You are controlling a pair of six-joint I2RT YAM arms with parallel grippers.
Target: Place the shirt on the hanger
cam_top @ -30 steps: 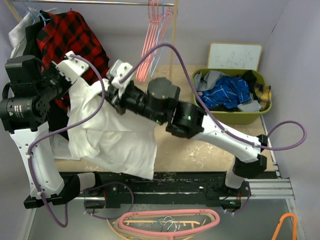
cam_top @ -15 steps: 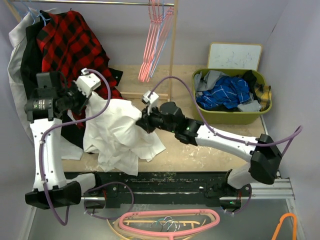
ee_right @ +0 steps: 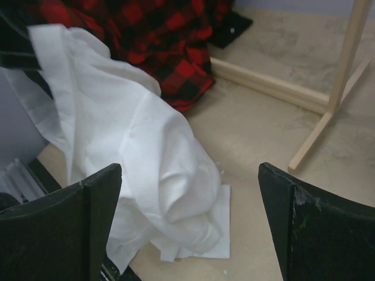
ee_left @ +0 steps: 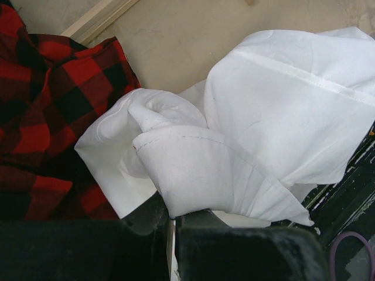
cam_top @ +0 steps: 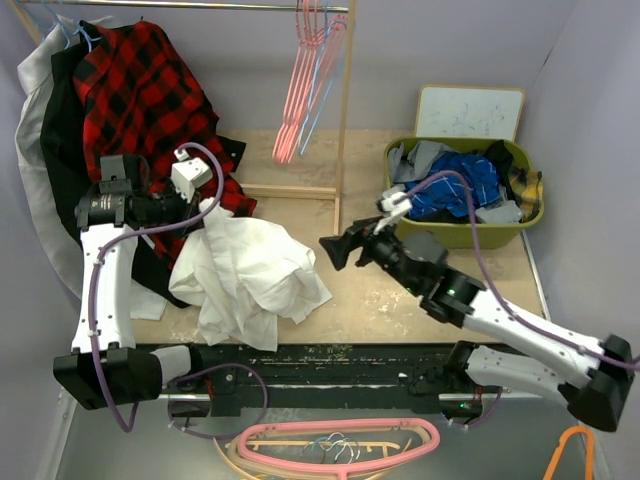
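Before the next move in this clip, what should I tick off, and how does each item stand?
1. Left gripper gripping the shirt: ok, it is shut on a fold of the white cloth.
2. Right gripper free: ok, its jaws are wide with nothing between them.
3. Shirt laid out for hanging: not ok, it lies crumpled in a heap.
4. Collar located: cannot tell, the folds hide it.
5. Hanger in hand: not ok, neither gripper holds it. A light-blue one hangs among the pink hangers on the rail.
6. Shirt clear of the plaid shirt: not ok, the white cloth lies against it.
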